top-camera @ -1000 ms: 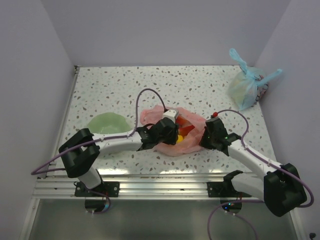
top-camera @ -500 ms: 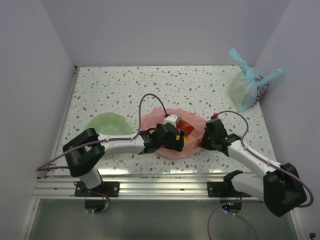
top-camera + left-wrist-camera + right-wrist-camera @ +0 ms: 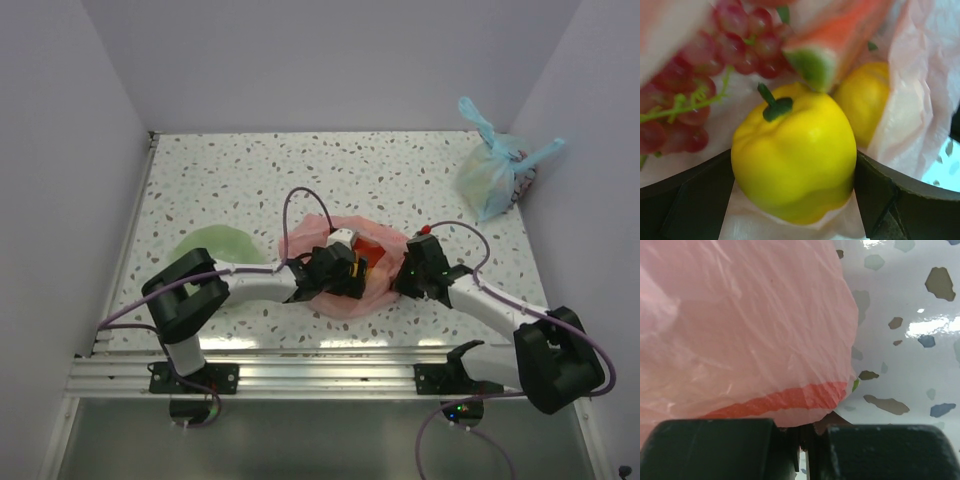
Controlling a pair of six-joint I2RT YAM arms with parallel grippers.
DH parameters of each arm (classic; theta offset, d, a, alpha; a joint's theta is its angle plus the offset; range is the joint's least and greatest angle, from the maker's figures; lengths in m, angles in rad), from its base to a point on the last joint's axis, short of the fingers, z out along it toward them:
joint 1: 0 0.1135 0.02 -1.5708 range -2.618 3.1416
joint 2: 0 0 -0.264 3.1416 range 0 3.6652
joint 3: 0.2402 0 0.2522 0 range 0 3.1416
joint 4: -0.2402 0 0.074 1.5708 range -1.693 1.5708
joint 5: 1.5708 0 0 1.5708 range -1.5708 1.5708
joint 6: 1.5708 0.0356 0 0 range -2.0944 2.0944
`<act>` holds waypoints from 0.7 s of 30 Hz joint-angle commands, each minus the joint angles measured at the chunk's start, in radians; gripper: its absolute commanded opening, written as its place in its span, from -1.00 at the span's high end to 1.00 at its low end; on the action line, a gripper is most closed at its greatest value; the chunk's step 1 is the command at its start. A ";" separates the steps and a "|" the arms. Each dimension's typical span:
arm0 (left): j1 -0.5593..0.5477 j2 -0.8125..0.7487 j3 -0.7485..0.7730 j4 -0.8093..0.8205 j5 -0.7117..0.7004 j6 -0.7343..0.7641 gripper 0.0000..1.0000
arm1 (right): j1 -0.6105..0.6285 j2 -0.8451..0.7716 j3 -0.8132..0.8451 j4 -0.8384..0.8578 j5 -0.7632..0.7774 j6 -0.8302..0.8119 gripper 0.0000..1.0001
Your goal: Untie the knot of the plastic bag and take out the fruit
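The pink plastic bag (image 3: 300, 238) lies opened at the table's near middle; its knot does not show. My left gripper (image 3: 352, 272) reaches into its mouth from the left. In the left wrist view its jaws (image 3: 794, 176) stand wide open either side of a yellow round fruit (image 3: 795, 150) with a green stem. Behind it lie a second yellow fruit (image 3: 867, 100), a watermelon slice (image 3: 835, 45) and dark red grapes (image 3: 685, 85) on the bag film (image 3: 910, 100). My right gripper (image 3: 405, 275) (image 3: 802, 442) is shut on the bag's right edge (image 3: 740, 330).
A green bowl (image 3: 215, 245) sits left of the bag, behind my left arm. A tied light blue bag (image 3: 495, 175) rests at the far right against the wall. Walls close in both sides, and an aluminium rail (image 3: 320, 370) runs along the near edge.
My left gripper has moved down into the bag and its jaws have spread wide round the yellow fruit. The right gripper has shifted slightly left, still pinching the bag.
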 commanded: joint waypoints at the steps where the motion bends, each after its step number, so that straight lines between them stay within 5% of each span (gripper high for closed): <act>1: 0.071 0.028 0.009 0.051 -0.050 -0.023 -0.95 | -0.002 0.034 -0.009 0.096 -0.022 0.040 0.91; 12: 0.140 0.016 0.053 0.067 -0.069 0.031 -0.70 | 0.000 0.020 -0.017 0.099 -0.049 0.047 0.91; 18: 0.137 -0.052 0.030 0.032 -0.052 0.060 -0.18 | -0.002 0.008 -0.003 0.079 -0.032 0.029 0.91; 21: 0.134 -0.099 0.030 0.004 -0.035 0.112 -0.11 | -0.002 0.002 0.015 0.064 -0.028 0.015 0.91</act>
